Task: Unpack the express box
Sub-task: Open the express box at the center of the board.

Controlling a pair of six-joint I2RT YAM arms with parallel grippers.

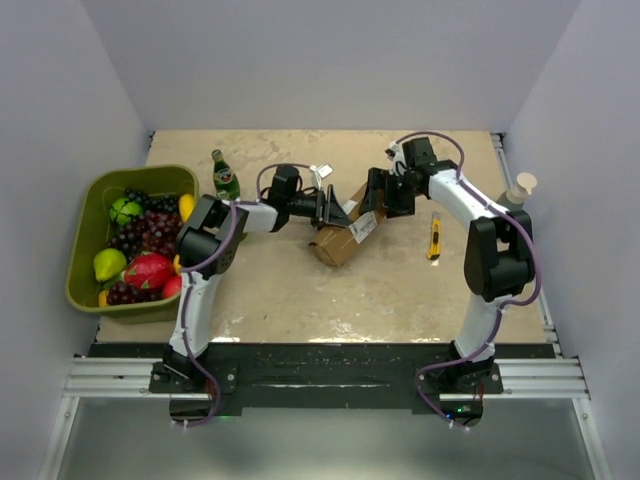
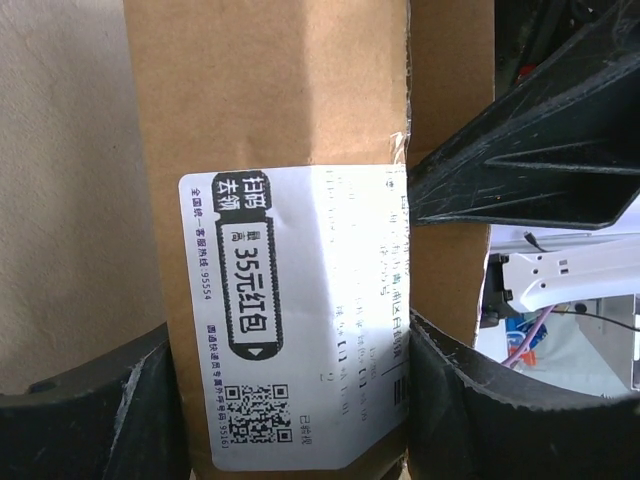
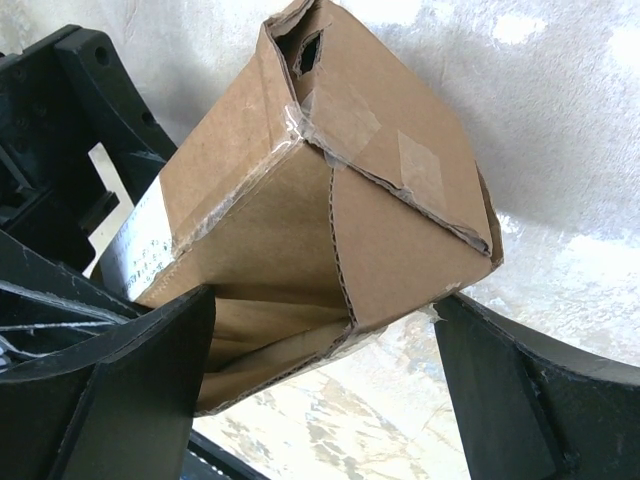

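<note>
The express box (image 1: 343,240) is a brown carton lying slanted at mid-table, its white label (image 2: 290,300) facing the left wrist camera. My left gripper (image 1: 333,210) (image 2: 290,350) reaches in from the left and is shut across the box's width, a finger pressed on each long side. My right gripper (image 1: 373,197) (image 3: 325,310) stands open at the box's far end, a finger on either side of it. That end of the box (image 3: 300,200) has torn tape, and one flap (image 3: 280,340) hangs loose underneath. A right finger (image 2: 540,150) shows in the left wrist view.
A green basin (image 1: 85,215) of fruit sits at the left edge, with a green bottle (image 1: 225,178) to the right of it. A slim yellow utility knife (image 1: 434,238) lies right of the box. A pale bottle (image 1: 519,190) stands at the right wall.
</note>
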